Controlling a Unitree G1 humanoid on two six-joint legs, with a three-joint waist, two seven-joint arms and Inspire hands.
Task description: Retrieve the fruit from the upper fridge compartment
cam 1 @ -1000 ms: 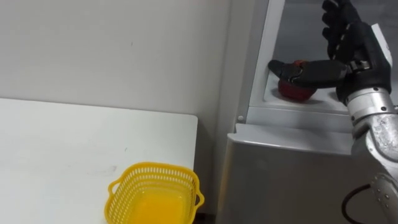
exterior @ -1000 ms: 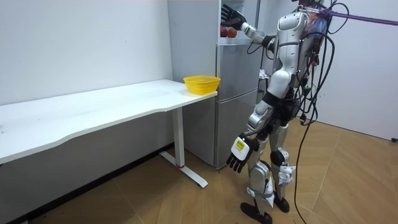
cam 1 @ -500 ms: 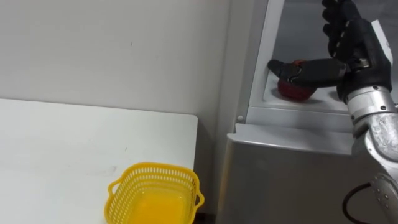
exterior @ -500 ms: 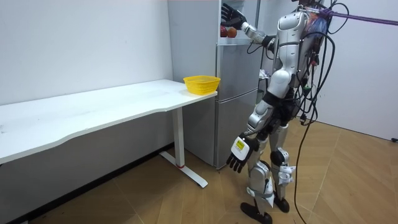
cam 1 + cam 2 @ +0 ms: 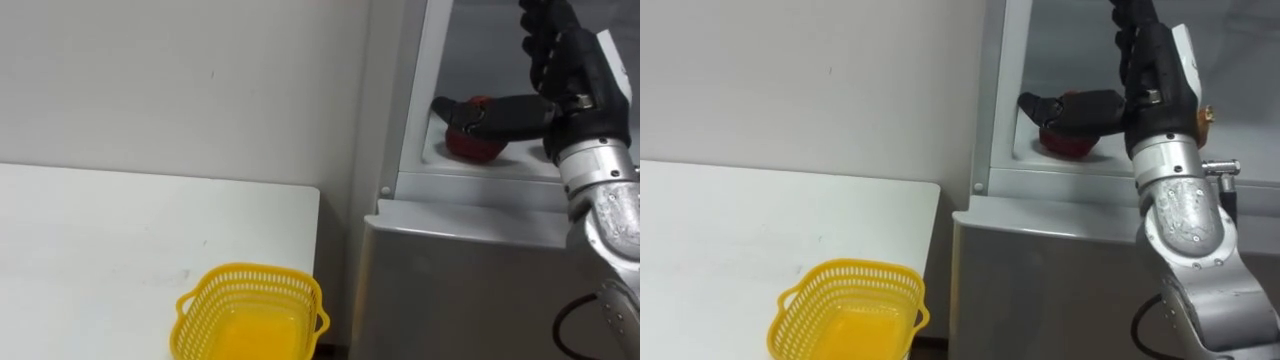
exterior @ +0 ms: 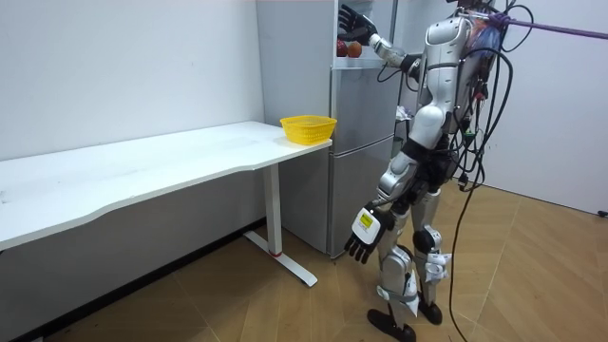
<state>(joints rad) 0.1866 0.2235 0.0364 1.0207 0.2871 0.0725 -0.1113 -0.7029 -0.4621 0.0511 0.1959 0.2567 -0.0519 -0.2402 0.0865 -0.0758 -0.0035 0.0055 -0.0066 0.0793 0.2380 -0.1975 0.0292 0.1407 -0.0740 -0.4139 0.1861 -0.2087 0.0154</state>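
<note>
Right hand point(image 5: 566, 74) is up inside the upper fridge point(image 5: 470, 181), its thumb laid across the top of the red fruit point(image 5: 478, 150) and fingers point(image 5: 540, 24) raised straight, while the yellow basket point(image 5: 250, 272) sits near the white table point(image 5: 90, 230) edge below.

Right hand point(image 5: 575, 80)'s thumb hides half of the red fruit point(image 5: 473, 148) on the fridge point(image 5: 460, 290) shelf, so its kind cannot be told. The fingers point(image 5: 545, 30) run off the top edge. The near edge cuts the basket point(image 5: 205, 300).

My head turned a touch to my left, and my left hand point(image 6: 362, 237), hanging low, drifted slightly toward the room view's left.
</note>
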